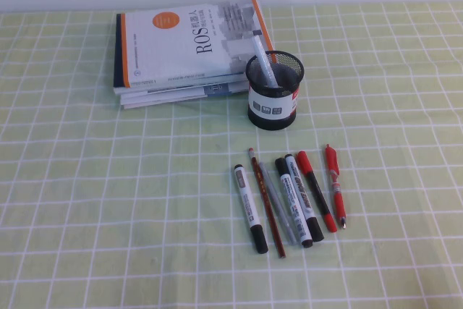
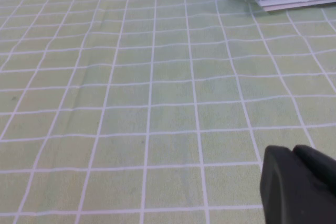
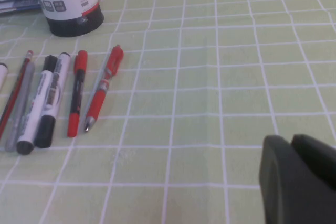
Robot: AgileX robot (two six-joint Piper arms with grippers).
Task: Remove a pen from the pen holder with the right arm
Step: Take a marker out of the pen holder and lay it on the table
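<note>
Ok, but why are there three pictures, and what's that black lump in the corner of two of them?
This is a robot with two arms. Each arm ends in a gripper, a pincer for picking things up. One picture comes from a camera up high, looking down at the table; neither arm reaches into it. The other two come from little cameras on the wrists, so the black lump is the left gripper in one and the right gripper in the other. The right gripper is shut and holds nothing. On the green checked tablecloth are a stack of books, a black mesh pen holder with one pen standing in it, and a row of markers and pens in front.
</note>
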